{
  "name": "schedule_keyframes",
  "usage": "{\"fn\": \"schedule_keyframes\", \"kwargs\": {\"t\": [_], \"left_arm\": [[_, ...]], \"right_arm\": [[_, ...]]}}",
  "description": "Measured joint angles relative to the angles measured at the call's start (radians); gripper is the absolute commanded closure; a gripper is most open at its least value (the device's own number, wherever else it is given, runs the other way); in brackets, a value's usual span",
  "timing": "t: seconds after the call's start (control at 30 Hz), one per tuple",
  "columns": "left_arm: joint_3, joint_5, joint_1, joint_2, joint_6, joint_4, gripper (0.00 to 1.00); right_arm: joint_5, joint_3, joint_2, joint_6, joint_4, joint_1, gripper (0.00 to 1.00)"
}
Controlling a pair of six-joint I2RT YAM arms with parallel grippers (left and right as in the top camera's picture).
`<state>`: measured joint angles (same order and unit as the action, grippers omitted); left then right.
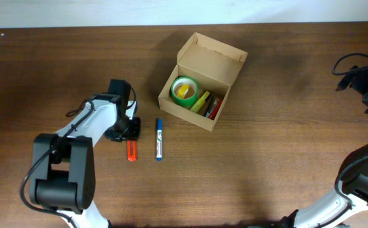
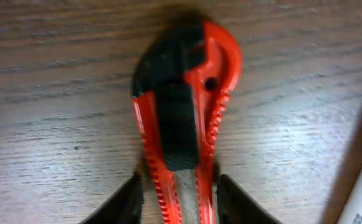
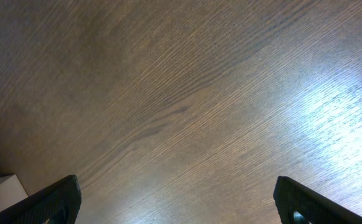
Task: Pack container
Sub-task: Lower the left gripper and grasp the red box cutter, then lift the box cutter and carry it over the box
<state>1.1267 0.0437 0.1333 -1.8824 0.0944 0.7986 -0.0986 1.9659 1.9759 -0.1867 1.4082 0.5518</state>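
Utility knife [image 2: 181, 124]: red and black body, lying flat on the desk [image 1: 266, 164], nearest the left wrist camera. The left pincer [image 2: 177, 202] straddles its middle, one finger close against each ribbed side. Whether the fingers press on the body or only flank it cannot be told from these views. The container [image 1: 185, 114], a plain brown cardboard box, stands open at the centre rear of the desk, up and to the right of the knife, with its hinged lid [image 1: 212, 50] raised at the far side. Inside it are a green and yellow tape roll [image 1: 185, 90] at the left end and yellow and red items [image 1: 208, 104] beside the roll; what those are is too small to tell. Handling judgement: the container is likely light, with thin walls that flex and crush under a hard pinch, and it may slide on the smooth wood. Take hold of it over the rim of a side wall, near a corner where the board is stiffest, or steady it from outside. Do not lift by the lid, which will swing on its hinge. A blue pen [image 1: 159, 139] lies on the desk between knife and container, just beside the knife and apart from the box. The right pincer [image 3: 181, 202] is well apart at the right edge, fingers spread wide over bare wood, holding nothing.
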Motion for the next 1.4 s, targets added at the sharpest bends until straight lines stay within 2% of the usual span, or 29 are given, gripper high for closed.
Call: {"fn": "schedule_keyframes", "kwargs": {"t": [0.07,0.3,0.47,0.77,1.03,1.23,1.4], "left_arm": [[0.005,-0.001,-0.002,-0.003,0.007,-0.006,0.98],[0.038,0.021,-0.001,-0.019,0.002,-0.055,0.98],[0.123,0.019,0.000,-0.068,-0.035,0.015,0.98],[0.480,0.014,0.002,-0.096,-0.145,0.212,0.98],[0.795,0.005,0.005,-0.096,-0.339,0.426,0.98],[0.975,0.003,0.048,-0.096,-0.503,0.467,0.98],[1.060,0.002,0.130,-0.106,-0.589,0.469,0.99]], "right_arm": [[0.000,0.000,0.000,0.000,0.000,0.000,0.01],[0.000,0.000,0.000,-0.001,0.000,0.000,0.00],[0.000,0.000,0.000,0.000,0.000,0.000,0.01],[0.000,0.000,0.000,0.000,0.000,0.000,0.01],[0.000,0.000,0.000,-0.001,0.000,0.000,0.01],[0.000,0.000,0.000,0.000,0.000,0.000,0.01],[0.000,0.000,0.000,0.000,0.000,0.000,0.01]]}}
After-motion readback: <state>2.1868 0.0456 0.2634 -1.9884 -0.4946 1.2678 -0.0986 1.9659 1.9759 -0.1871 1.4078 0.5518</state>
